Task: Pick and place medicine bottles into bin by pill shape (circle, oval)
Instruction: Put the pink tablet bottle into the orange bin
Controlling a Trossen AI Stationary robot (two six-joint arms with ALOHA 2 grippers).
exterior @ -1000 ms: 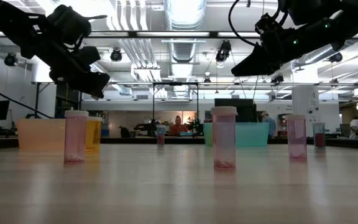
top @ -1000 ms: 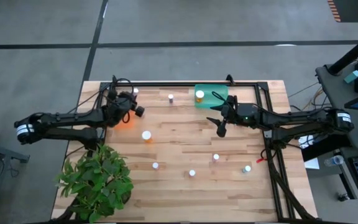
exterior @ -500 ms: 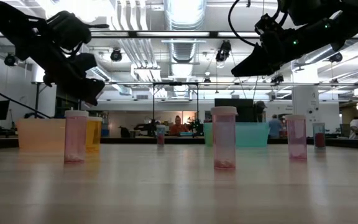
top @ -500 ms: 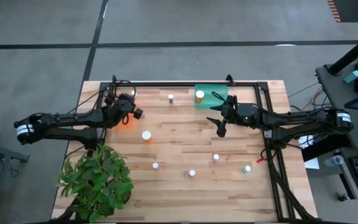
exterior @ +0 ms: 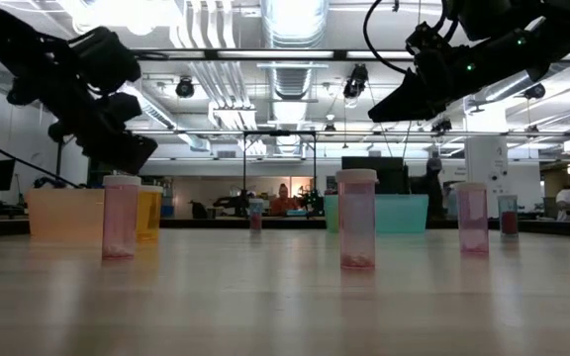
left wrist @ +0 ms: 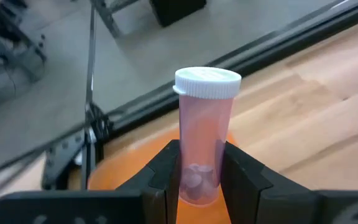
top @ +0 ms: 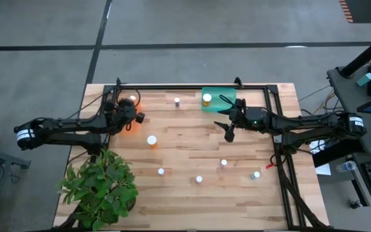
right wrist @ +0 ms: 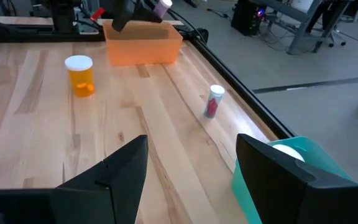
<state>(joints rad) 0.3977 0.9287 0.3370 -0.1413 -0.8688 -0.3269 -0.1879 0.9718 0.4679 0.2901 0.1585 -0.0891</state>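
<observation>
Left gripper [left wrist: 197, 180] is clamped on a bottle [left wrist: 202, 134], white cap up, a few pills showing at the bottom. Over the last second that arm has swung slightly toward the lower left of the high view, so the gripper [top: 131, 111] went from just right of the orange bin [top: 129, 124] to roughly above it. Wrist view backs that up: orange rim right under the bottle. My read is a drop is next, if that's the right bin for this pill shape; can't tell the shape from here.

Right gripper [top: 229, 134] hasn't budged, fingers spread wide and empty, parked mid-frame below the teal bin [top: 225, 95]. Other bottles sit scattered on the table [top: 185, 161], lower middle of the frame.
</observation>
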